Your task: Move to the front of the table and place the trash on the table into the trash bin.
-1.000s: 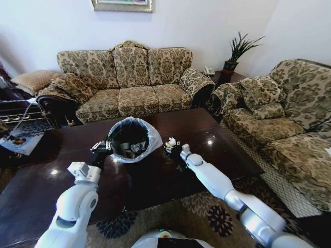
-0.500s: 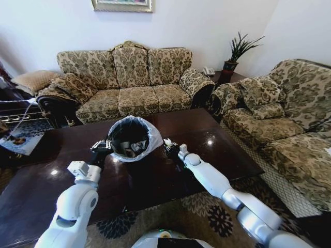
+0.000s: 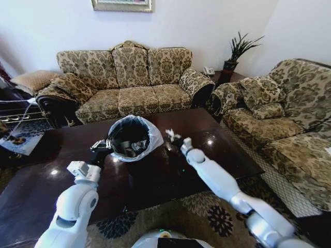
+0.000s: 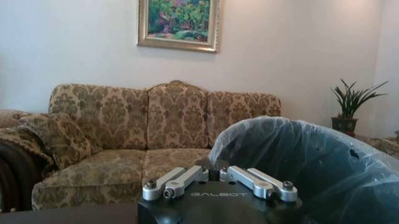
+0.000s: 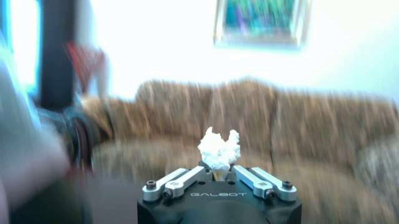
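The right gripper (image 3: 172,138) is clenched on a crumpled white tissue (image 3: 169,134), which pokes up from between its fingers; in the right wrist view the same tissue (image 5: 219,148) stands as a ragged white tuft right above the gripper (image 5: 219,175), pinched at its lower end. This gripper hangs above the dark glossy counter (image 3: 217,155), and just to its left side, close but not touching, is the trash bin (image 3: 132,138), a round black bin with a translucent white bag (image 3: 153,137) folded over its rim, standing upright so that its mouth faces up. Some pale scraps lie inside the bin, too small to make out. On the bin's far side from the right gripper sits the left gripper (image 3: 102,148), pressed up against the bin's bagged wall; in the left wrist view the bag (image 4: 299,158) bulges right beside that gripper (image 4: 215,173), whose fingers seem drawn together at the bin's edge, though whether they pinch the bag I cannot tell. Beyond both grippers, past the counter's back edge, a patterned three-seat sofa (image 3: 132,82) stands against the white wall under a framed picture (image 3: 122,5), and off to the right gripper's outer side is a second sofa (image 3: 279,119) with a potted plant (image 3: 237,51) in the corner behind it.
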Robot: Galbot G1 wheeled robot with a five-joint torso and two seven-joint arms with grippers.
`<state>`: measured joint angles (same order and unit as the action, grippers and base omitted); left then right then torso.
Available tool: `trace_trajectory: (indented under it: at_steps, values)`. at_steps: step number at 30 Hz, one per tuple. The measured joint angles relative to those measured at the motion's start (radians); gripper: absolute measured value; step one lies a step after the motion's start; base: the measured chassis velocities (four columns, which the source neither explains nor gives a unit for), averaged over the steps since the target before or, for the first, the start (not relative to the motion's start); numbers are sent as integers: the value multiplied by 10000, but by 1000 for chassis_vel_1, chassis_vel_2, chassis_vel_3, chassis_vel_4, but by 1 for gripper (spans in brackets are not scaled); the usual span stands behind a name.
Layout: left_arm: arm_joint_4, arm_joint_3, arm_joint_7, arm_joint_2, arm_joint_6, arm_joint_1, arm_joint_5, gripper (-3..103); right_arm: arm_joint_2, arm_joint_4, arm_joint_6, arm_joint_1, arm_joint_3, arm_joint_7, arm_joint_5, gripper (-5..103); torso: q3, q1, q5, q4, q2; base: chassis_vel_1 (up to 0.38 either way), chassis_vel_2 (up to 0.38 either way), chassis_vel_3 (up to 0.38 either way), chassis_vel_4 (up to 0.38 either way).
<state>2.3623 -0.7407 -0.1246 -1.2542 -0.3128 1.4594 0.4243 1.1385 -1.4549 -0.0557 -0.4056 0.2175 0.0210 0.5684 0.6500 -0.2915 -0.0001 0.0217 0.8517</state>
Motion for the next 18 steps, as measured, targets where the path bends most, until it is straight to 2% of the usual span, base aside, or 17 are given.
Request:
trace_trajectory:
  at_steps: [5, 10, 13, 15, 16, 17, 18]
  values:
    - [0, -1, 21, -29, 0, 73, -27, 3, -257, -1484, -422, 1317, 363, -207, 559, 2, -1, 0, -2, 3, 0, 0, 0, 0, 0]
    - [36, -81, 23, 8, 0, 110, -19, 3, -138, -2050, -805, 2594, 1036, 264, 830, 2, -1, 0, 0, 2, 0, 0, 0, 0, 0]
    - [36, -89, 23, 9, 0, 81, 6, 3, 126, -1904, -853, 3527, 2207, 514, 1031, 2, 0, 0, -3, 3, 0, 0, 0, 0, 0]
    - [36, -89, 23, 9, 0, 81, 6, 3, 126, -1904, -853, 3527, 2207, 514, 1031, 2, 0, 0, -3, 3, 0, 0, 0, 0, 0]
    - [36, -109, 19, 10, 0, 70, 24, 3, 180, -1911, -873, 3813, 2804, 516, 1168, 2, 0, -1, -2, 4, 0, 0, 0, 0, 0]
    - [33, -165, -26, 20, -21, 31, 121, 3, 171, -2246, -1133, 4158, 3937, 343, 1618, 2, 0, 0, -2, 4, 0, 0, 0, 0, 0]
    - [29, -180, -47, 22, -28, 15, 144, 3, 135, -2397, -1260, 4166, 4146, 305, 1699, 2, 0, -1, 1, 2, 0, 0, 0, 0, 0]
